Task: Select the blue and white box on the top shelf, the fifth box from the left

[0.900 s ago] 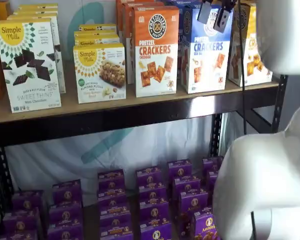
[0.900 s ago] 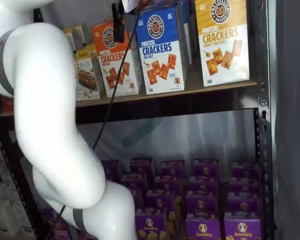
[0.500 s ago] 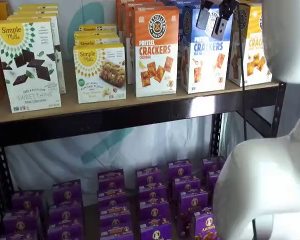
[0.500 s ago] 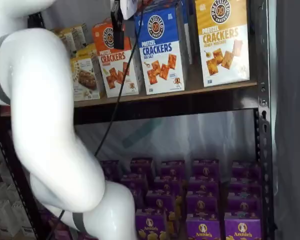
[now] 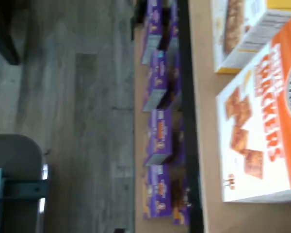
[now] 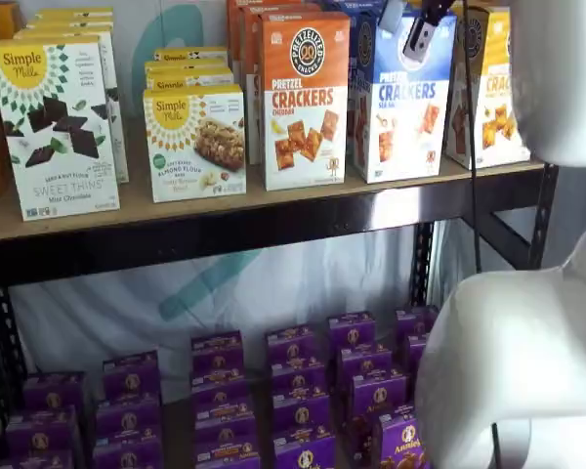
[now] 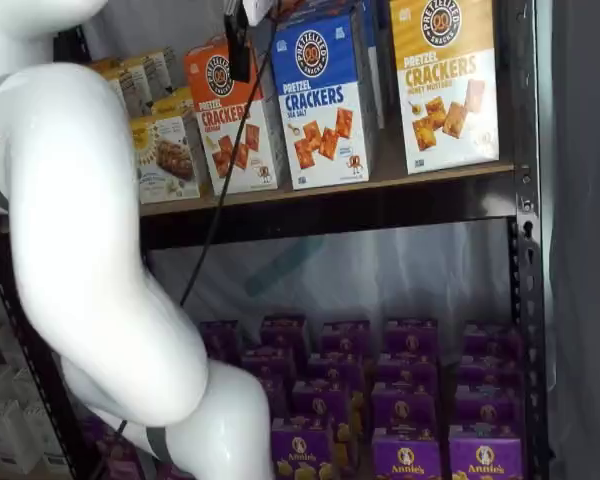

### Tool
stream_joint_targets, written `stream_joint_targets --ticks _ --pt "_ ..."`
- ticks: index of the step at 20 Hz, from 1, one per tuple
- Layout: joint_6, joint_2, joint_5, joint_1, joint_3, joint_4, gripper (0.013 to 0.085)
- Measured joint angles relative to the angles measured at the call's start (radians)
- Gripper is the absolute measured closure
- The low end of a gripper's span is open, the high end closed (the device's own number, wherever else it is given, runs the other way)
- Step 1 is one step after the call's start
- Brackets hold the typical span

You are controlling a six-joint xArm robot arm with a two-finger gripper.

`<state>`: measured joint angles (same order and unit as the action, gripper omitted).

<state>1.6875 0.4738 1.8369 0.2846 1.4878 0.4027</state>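
The blue and white box (image 6: 402,98) (image 7: 325,100) stands upright on the top shelf (image 6: 225,207) (image 7: 410,175), between an orange Cheddar box (image 6: 305,98) (image 7: 230,125) and a yellow cracker box (image 6: 493,93) (image 7: 443,80). My gripper (image 6: 404,25) hangs from the upper edge in a shelf view, in front of the blue box's top, open, with a gap between its two black fingers and nothing in it. In a shelf view only one finger (image 7: 238,48) shows, on the camera side of the orange box. The wrist view shows the orange box (image 5: 262,116) but not the blue one.
Simple Mills boxes (image 6: 193,142) (image 6: 54,127) fill the shelf's left part. Rows of small purple boxes (image 6: 293,391) (image 7: 400,400) sit on the lower level. The white arm (image 7: 90,250) (image 6: 518,362) bulks in front of the shelves. A cable (image 6: 472,147) hangs beside the gripper.
The gripper has risen slightly toward the upper edge of both shelf views, still open. The arm's elbow has shifted a little. No box has moved.
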Motion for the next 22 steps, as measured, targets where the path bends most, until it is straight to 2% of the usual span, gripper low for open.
stream_joint_targets --ticks 6,9,22 --pt "0.009 0.008 -0.153 0.019 -0.02 0.046 0.013" --pt "0.012 -0.013 -0.201 0.016 -0.009 0.046 0.013" --pt "0.07 -0.172 -0.208 0.047 0.123 0.01 0.013"
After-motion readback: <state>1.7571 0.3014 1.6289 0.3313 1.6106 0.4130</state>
